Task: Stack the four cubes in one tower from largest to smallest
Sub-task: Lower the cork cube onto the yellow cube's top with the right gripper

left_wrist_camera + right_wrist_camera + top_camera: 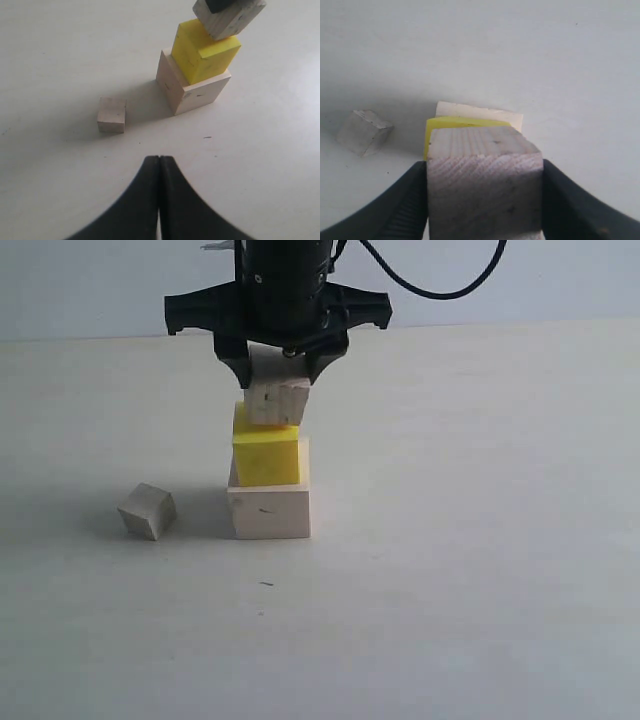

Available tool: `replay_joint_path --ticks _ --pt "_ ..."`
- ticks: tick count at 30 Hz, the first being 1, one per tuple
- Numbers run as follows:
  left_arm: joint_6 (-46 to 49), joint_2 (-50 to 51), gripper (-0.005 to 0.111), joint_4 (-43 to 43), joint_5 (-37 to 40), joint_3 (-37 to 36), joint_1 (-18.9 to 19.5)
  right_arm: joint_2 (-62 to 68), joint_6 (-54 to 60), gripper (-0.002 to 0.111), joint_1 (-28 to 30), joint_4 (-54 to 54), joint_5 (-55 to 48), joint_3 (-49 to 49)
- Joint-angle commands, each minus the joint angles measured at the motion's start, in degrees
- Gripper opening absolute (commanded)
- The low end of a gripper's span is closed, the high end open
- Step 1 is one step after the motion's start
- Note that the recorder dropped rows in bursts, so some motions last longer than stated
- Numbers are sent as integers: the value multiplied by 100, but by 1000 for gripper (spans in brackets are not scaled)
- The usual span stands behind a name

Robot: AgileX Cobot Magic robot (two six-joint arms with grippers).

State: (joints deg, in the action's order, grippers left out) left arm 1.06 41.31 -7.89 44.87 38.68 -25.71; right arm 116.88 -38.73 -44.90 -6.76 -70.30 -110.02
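Bright, diffuse light throws soft shadows across the pale table [470,600]; wrist foregrounds slightly blurred.

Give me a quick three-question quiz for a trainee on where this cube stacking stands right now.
1. True or false: the yellow cube sits on the large pale wood cube.
2. Which gripper is closed on the speckled tan cube? A) left B) right C) neither
3. Fill in: the piece lying alone on the table, beside the stack, is the ____ cube.

Key:
1. True.
2. B, the right gripper.
3. Greyish-white: the greyish-white cube, the smallest.
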Motion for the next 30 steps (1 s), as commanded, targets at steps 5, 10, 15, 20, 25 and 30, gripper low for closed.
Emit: replay_joint_path --ticks 5,10,15,20,25,30 --pt "21 4 0 -36 -66 -10 8 -6 -28 0 -5 210 34 11" --pt "21 4 0 -36 -66 -10 8 -6 5 0 -5 210 34 11" --pt "21 4 0 -36 -66 -10 8 -6 -3 2 -5 182 34 11" --pt "21 4 0 -36 -66 -10 8 -6 -3 17 -5 182 34 11" --pt "21 4 0 -36 -66 -10 8 -6 8 39 -5 210 34 11" --pt "21 4 0 -36 -66 -10 8 -6 -3 56 -5 210 34 11"
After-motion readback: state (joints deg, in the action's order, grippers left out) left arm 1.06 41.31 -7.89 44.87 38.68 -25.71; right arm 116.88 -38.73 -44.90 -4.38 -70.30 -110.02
